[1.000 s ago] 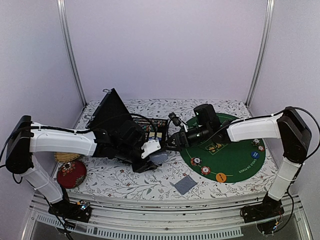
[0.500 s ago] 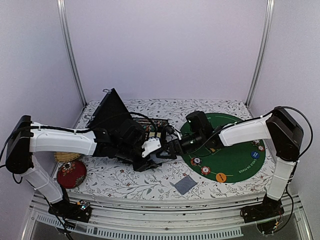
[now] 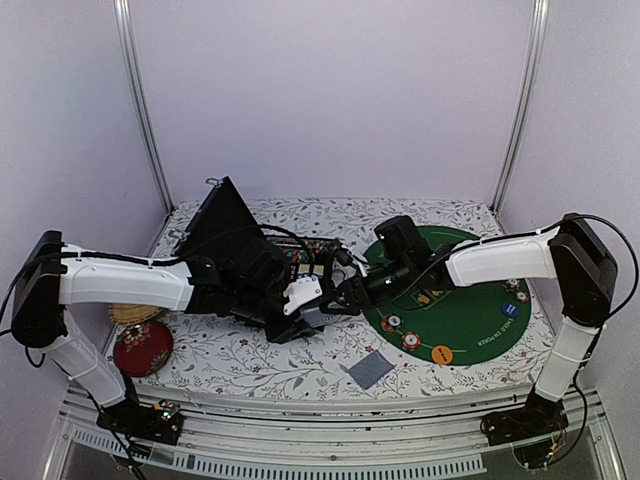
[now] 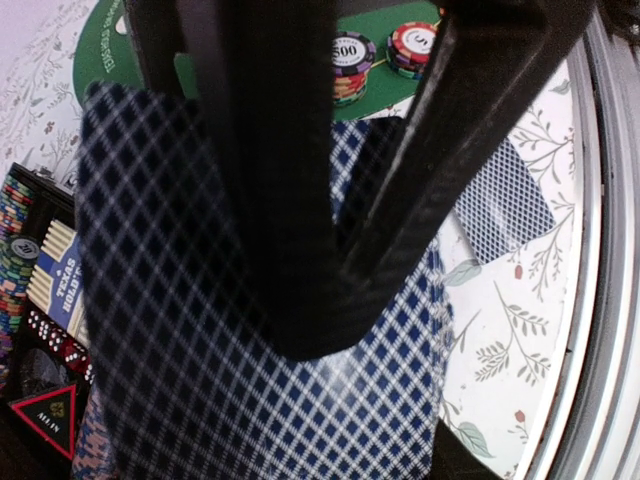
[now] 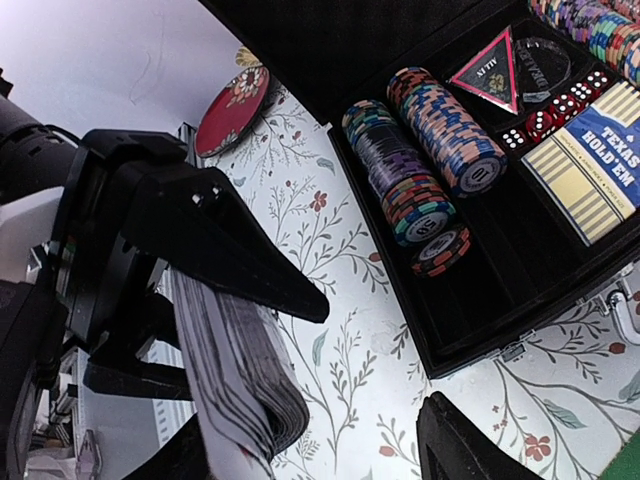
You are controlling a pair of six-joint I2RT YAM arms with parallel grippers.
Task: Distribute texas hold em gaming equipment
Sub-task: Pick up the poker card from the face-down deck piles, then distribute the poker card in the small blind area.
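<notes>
I see the deck of cards (image 4: pixel 250 400) pinched in the left claw (image 3: pixel 310 305), held over the worktop (image 3: pixel 250 355) by the black case (image 3: pixel 228 228). The left arm stretches rightward. The right arm reaches left off the green mat (image 3: pixel 470 320), and the right claw (image 3: pixel 345 290) is spread just beside the deck.

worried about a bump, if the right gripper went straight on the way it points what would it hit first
Most likely the deck of cards held in the left gripper, straight ahead of the open right gripper; how near it is, the pictures leave unclear.
</notes>
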